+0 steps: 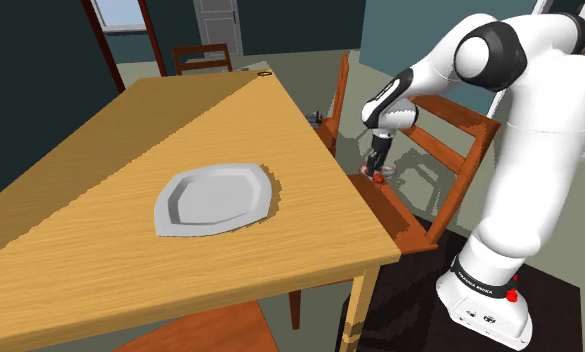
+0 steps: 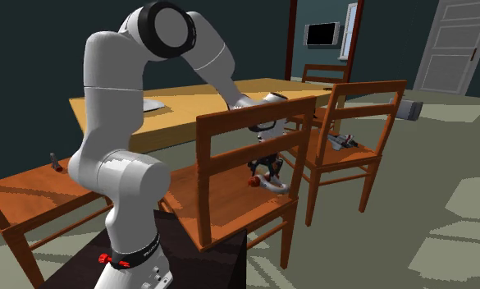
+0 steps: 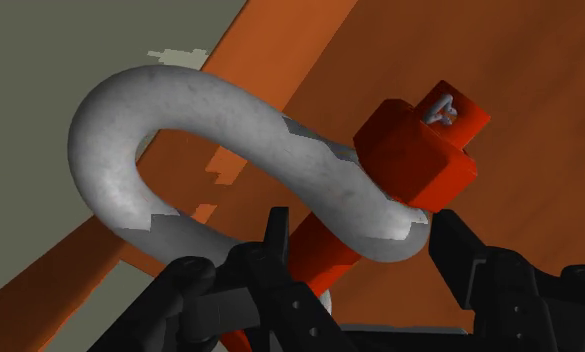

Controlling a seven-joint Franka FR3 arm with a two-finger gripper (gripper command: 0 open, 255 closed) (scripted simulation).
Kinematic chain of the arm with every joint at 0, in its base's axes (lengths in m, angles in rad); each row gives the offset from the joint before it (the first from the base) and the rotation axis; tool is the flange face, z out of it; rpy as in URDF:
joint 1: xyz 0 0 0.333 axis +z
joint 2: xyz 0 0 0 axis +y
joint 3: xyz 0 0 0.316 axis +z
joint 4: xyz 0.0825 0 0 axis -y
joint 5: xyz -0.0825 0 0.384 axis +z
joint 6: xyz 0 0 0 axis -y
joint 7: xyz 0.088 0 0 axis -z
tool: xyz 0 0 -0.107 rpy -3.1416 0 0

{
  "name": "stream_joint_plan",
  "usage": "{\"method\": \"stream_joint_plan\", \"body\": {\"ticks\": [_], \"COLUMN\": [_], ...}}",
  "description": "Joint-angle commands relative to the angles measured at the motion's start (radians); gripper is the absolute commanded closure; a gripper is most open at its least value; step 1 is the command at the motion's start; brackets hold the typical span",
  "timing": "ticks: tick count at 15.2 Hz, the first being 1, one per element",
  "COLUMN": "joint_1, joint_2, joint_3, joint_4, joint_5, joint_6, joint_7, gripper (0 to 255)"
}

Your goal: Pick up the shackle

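The grey shackle (image 3: pixel 230 120) with its red pin (image 3: pixel 420 150) is clasped between the tool's (image 3: pixel 361 225) narrowly parted fingers. It is seen at the wooden chair seat (image 2: pixel 230 205), at three o'clock from the plate (image 1: pixel 215 200).

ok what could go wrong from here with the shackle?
1. The gripper sits at the red pin end of the shackle, bow sticking out sideways: it may twist when lifted.
2. The bow lies at the chair seat edge, floor beyond: a nudge could drop it.
3. The chair back stands close to the arm: lifting could clip it.
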Motion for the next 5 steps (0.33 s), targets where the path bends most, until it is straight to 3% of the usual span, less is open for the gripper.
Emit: {"method": "stream_joint_plan", "body": {"ticks": [1,5], "joint_1": [0.004,0.008], "joint_2": [-0.021,-0.045], "joint_3": [-0.006,-0.011], "joint_4": [0.006,0.011], "joint_5": [-0.020,-0.040], "joint_6": [-0.023,-0.047], "joint_7": [0.016,0.033], "gripper": [255,255]}}
